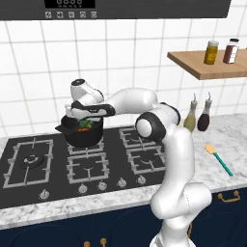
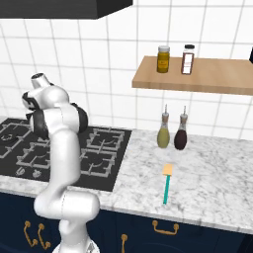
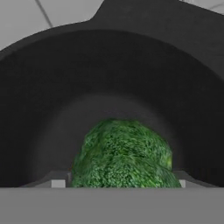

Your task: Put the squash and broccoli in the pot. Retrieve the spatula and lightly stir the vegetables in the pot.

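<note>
Gripper (image 1: 85,120) over pot (image 1: 84,136) on rear middle burner, closed on broccoli (image 3: 124,155). Light, lumpy, slightly soft; grips fine mid-body. Spatula (image 2: 167,184) waiting on table, right.

Black hob (image 1: 29,161) sitting in marble counter (image 2: 212,173) — pot (image 1: 84,135) standing on rear burner right under hand. Spatula (image 2: 167,184) lying on marble well off to hand's right — two bottles (image 2: 172,131) standing behind it.
</note>
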You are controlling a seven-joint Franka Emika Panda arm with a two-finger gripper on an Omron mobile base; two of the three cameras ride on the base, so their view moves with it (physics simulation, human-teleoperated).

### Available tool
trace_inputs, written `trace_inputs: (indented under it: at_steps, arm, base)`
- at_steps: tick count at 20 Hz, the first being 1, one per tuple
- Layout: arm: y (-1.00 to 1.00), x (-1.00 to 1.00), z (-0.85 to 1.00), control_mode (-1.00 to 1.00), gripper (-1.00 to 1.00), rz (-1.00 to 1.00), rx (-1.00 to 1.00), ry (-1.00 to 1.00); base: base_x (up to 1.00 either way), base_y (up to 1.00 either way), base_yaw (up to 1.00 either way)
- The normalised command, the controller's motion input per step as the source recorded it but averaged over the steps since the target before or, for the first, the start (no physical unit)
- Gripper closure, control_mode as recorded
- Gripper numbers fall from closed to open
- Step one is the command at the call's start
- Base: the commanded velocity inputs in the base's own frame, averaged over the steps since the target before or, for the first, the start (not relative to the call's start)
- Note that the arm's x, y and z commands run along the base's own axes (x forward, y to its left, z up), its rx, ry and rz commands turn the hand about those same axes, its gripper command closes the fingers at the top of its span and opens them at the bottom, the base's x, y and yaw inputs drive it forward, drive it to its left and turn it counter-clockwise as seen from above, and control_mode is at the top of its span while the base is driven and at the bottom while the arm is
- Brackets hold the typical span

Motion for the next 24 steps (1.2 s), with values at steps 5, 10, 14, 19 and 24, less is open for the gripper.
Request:
trace_inputs:
  at_steps: [5, 10, 14, 19, 24]
  arm:
    - [0.04, 0.22, -0.44, -1.00, -1.00, 0.06, -0.05, 0.05]
    - [-0.47, -0.06, -0.35, -1.00, -1.00, 0.09, 0.00, 0.00]
    - [-0.76, -0.30, -0.10, -1.00, -1.00, 0.15, 0.06, -0.07]
    - [-0.30, -0.29, 0.00, -1.00, -1.00, 0.17, 0.15, -0.16]
    - [-0.42, -0.93, 0.04, -1.00, -1.00, 0.13, 0.14, -0.30]
  base:
    - [0.00, 0.00, 0.00]
    - [0.00, 0.00, 0.00]
    - [0.00, 0.00, 0.00]
    - [0.00, 0.00, 0.00]
    - [0.00, 0.00, 0.00]
